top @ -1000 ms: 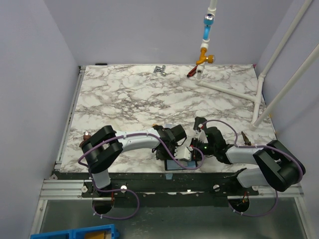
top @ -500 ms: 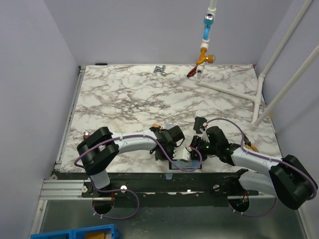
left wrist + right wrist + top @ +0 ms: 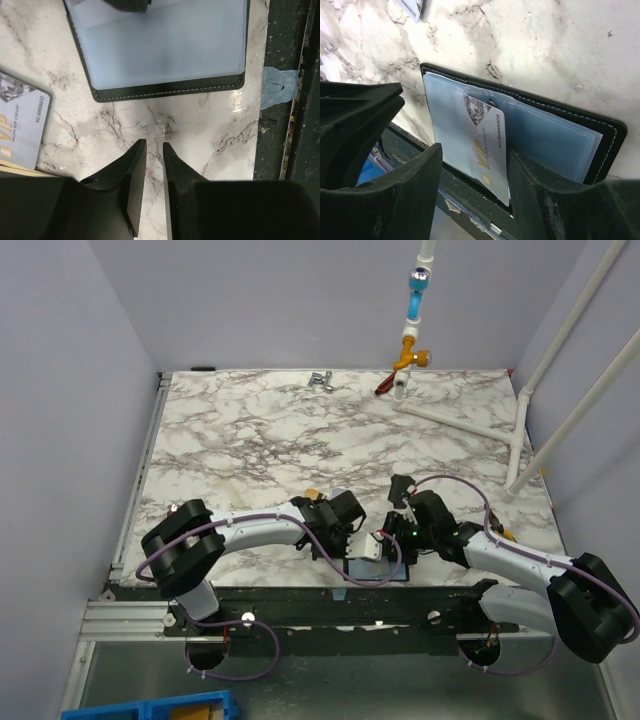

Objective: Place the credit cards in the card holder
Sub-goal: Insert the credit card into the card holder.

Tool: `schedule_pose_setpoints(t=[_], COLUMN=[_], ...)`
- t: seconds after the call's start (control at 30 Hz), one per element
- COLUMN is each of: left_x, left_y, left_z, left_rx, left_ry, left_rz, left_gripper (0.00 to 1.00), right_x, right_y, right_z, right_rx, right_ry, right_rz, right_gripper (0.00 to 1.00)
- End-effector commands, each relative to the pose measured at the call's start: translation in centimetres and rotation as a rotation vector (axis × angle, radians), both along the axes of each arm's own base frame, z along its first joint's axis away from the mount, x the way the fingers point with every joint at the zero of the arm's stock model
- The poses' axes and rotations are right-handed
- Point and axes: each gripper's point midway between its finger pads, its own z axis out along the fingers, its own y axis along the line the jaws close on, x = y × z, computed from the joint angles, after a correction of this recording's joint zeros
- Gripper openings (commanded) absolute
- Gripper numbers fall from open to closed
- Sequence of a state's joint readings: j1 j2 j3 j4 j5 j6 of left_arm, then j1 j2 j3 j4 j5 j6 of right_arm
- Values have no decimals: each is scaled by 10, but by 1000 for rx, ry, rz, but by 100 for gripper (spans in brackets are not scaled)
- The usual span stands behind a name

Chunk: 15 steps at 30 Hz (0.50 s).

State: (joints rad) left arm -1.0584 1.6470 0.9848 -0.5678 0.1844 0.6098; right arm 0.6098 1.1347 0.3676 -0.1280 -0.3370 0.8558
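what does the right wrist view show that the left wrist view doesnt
Only the right wrist view shows a pale VIP card lying partly in the card holder's bluish plastic sleeve, between the open right end effector fingers.

Only the left wrist view shows more than a corner of another VIP card loose on the marble table, blue tape at its edge, and the nearly shut, empty left end effector.

Both show the holder, black-edged with white stitching.

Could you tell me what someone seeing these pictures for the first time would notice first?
Probably the two arms meeting over the open black card holder at the near edge of the marble table. In the right wrist view a pale card lies partly in its bluish lining, framed by the open right gripper. In the left wrist view another pale card lies on the marble left of the nearly shut, empty left gripper.
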Motion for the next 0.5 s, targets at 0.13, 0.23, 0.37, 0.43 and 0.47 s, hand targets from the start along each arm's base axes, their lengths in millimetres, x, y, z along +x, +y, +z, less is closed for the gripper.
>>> schedule_pose_setpoints(t=[0.13, 0.23, 0.37, 0.43, 0.47], left_x=[10, 13, 19, 20, 21], left_y=[-2, -4, -4, -2, 0], left_z=[17, 23, 31, 33, 33], left_rx=[-107, -136, -155, -166, -169], left_ry=[-40, -65, -104, -109, -110], left_rz=[24, 21, 23, 30, 33], left_gripper=[21, 21, 21, 21, 21], right_x=[-17, -15, -14, -14, -12], right_y=[-14, -6, -7, -13, -16], right_z=[-24, -26, -31, -30, -29], right_rx=[-133, -165, -271, -337, -363], right_ry=[83, 90, 115, 117, 113], right_rz=[-2, 23, 23, 11, 0], right_gripper=[58, 58, 57, 57, 58])
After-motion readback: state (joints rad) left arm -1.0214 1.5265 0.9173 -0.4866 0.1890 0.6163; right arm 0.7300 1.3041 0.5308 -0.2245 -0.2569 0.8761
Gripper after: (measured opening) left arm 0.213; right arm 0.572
